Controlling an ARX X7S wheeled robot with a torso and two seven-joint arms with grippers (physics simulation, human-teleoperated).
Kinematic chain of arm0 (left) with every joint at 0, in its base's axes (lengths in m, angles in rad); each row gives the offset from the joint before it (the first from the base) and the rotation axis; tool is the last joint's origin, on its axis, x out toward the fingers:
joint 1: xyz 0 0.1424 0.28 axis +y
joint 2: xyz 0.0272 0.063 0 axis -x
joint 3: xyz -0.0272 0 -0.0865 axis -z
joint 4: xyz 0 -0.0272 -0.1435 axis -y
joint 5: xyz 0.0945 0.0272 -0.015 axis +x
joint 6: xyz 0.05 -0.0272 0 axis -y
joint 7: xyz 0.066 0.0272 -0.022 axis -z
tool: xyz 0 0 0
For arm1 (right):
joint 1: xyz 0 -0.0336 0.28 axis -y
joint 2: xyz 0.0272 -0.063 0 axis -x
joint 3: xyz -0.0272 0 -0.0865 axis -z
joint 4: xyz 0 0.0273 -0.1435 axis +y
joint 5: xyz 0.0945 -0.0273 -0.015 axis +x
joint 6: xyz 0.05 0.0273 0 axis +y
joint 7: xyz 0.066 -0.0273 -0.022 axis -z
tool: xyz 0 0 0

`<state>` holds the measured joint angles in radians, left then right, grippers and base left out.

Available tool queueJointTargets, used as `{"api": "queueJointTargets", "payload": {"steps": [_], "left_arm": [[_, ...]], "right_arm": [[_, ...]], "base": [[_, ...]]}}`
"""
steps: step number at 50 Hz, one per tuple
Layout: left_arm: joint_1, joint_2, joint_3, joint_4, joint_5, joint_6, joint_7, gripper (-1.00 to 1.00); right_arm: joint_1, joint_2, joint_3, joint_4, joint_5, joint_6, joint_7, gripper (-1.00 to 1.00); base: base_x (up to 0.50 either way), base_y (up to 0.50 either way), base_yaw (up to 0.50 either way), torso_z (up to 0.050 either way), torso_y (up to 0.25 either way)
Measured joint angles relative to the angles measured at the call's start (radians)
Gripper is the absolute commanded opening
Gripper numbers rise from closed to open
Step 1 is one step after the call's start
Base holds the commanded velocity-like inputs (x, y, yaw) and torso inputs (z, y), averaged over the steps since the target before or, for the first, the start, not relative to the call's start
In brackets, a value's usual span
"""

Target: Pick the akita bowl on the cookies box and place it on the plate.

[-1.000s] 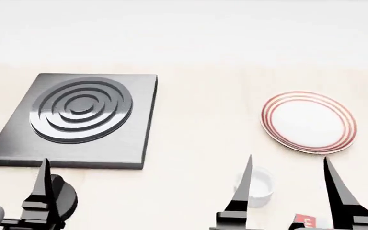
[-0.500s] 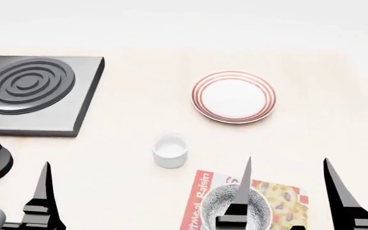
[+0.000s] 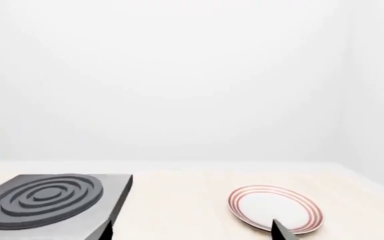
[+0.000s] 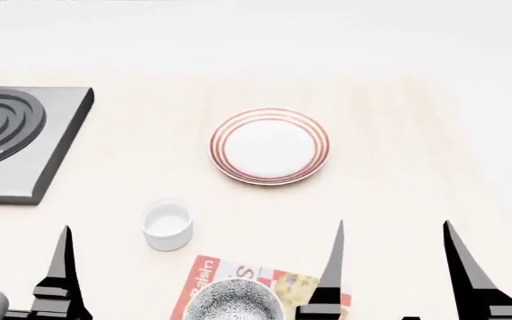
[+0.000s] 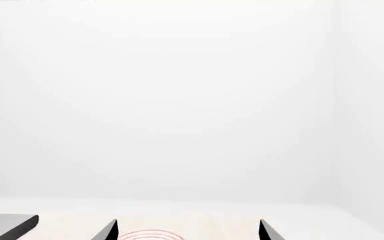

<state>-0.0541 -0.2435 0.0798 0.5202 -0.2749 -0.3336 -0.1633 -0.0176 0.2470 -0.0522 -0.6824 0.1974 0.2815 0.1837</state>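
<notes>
Speckled grey-black floral akita bowl (image 4: pixel 233 301) sits on red-white cookies box (image 4: pixel 205 280); red-ringed white plate (image 4: pixel 269 146) beyond on pale bench (image 4: pixel 399 167). Right gripper (image 4: pixel 391 267) fingers wide, empty; left gripper's spread unclear.

Simulated kitchen worktop: pale wooden counter (image 4: pixel 399 167) against plain white walls, carrying a dark grey square hob with concentric rings (image 4: pixel 7 137) and crockery.

Bright, even, soft-shadowed light; sharp, undistorted renders.

Partial lettering "aisin" on the cookies box (image 4: pixel 210 283), otherwise nothing legible.
</notes>
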Motion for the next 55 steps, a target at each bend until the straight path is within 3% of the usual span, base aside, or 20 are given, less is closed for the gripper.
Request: {"api": "queueJointTargets", "payload": {"steps": [28,55], "left_arm": [[-0.002,-0.015,0.004,-0.009,-0.027,0.016,-0.012,1.00],[0.000,-0.026,-0.025,-0.001,-0.118,0.056,0.019,1.00]], "right_arm": [[-0.005,0.026,-0.027,0.004,-0.013,-0.033,0.018,1.00],[0.004,0.046,-0.050,0.001,-0.037,-0.019,0.047,1.00]], "base": [[0.50,-0.15,0.00,0.000,0.000],[0.00,0.00,0.00,0.050,0.000]]}}
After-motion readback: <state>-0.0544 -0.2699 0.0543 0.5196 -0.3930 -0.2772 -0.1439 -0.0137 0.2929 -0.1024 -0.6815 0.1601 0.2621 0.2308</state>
